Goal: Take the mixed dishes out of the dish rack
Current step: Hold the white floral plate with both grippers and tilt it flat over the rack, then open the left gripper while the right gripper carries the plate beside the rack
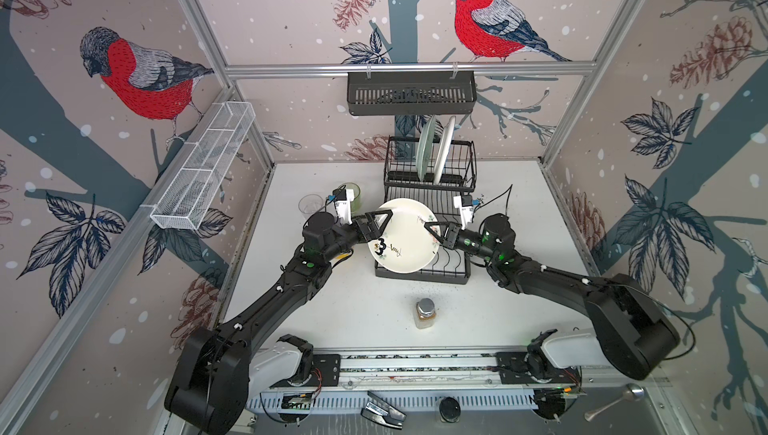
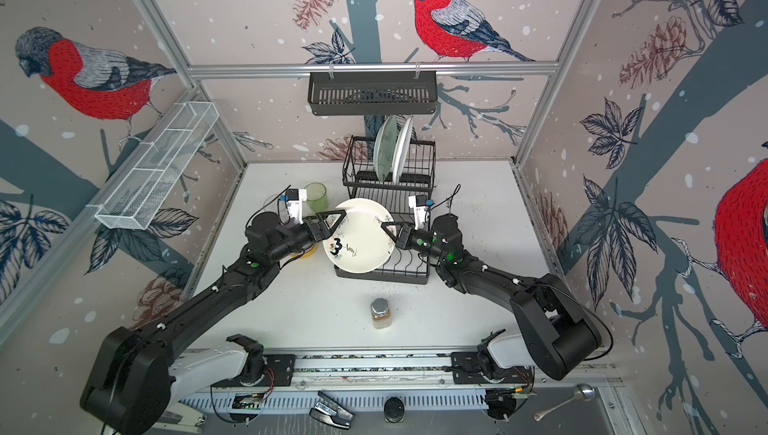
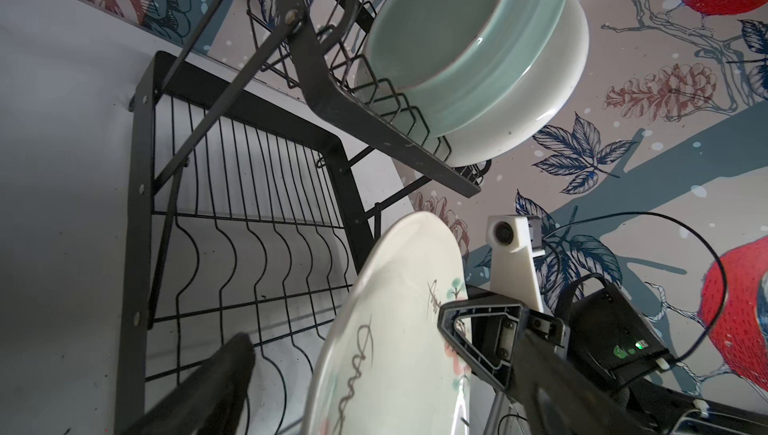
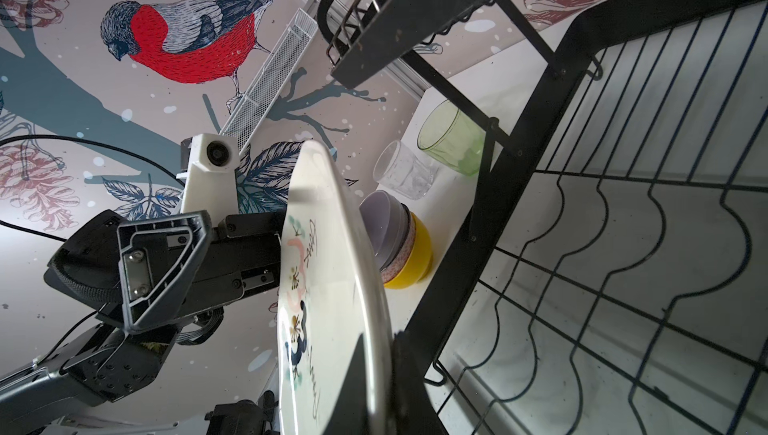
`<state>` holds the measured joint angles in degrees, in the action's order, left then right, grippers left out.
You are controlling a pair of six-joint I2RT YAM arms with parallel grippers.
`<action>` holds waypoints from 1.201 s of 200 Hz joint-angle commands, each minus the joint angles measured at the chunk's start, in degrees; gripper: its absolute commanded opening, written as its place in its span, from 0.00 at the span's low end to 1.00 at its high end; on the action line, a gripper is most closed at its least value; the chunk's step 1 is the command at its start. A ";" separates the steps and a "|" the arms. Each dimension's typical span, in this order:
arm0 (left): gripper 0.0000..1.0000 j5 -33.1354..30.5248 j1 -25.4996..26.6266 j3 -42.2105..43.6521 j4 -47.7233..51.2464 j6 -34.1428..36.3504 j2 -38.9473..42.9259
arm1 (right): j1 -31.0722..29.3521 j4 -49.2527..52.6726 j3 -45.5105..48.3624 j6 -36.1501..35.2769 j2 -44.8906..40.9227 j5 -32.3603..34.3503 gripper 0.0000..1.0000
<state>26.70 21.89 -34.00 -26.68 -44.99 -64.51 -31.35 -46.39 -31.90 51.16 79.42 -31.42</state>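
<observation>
Over the middle of the white worktop (image 1: 332,308), the plate (image 1: 399,241) hangs over the rack's (image 1: 457,277) lower tier, pinched by the right gripper (image 1: 430,229), with the left gripper (image 1: 376,227) spread beside it, so the right should carry it away slowly.

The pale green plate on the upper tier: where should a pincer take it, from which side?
Probably the top rim, from above: the pale green plate stands on edge in slots of the dish rack, with the white plate close beside it, so only its upper edge rises clear of wires.
</observation>
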 commanded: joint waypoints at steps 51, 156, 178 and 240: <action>0.97 -3.20 -0.09 0.38 0.13 2.80 0.88 | 1.61 -6.72 -0.10 2.81 0.05 -1.11 0.00; 0.97 -3.75 -0.09 4.56 -4.28 3.58 4.44 | 3.64 1.41 1.12 -0.37 -5.83 1.34 0.00; 0.97 -3.75 -0.09 5.80 -6.29 3.16 5.54 | 4.48 4.32 1.22 -1.40 -7.34 1.65 0.00; 0.98 -1.36 -0.09 8.28 -10.44 1.71 4.00 | 6.72 15.10 2.37 -3.20 -15.63 5.48 0.00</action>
<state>23.83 21.87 -26.52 -31.97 -42.28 -59.79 -25.28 -32.34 -29.32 49.19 66.37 -27.64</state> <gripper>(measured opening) 0.976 0.100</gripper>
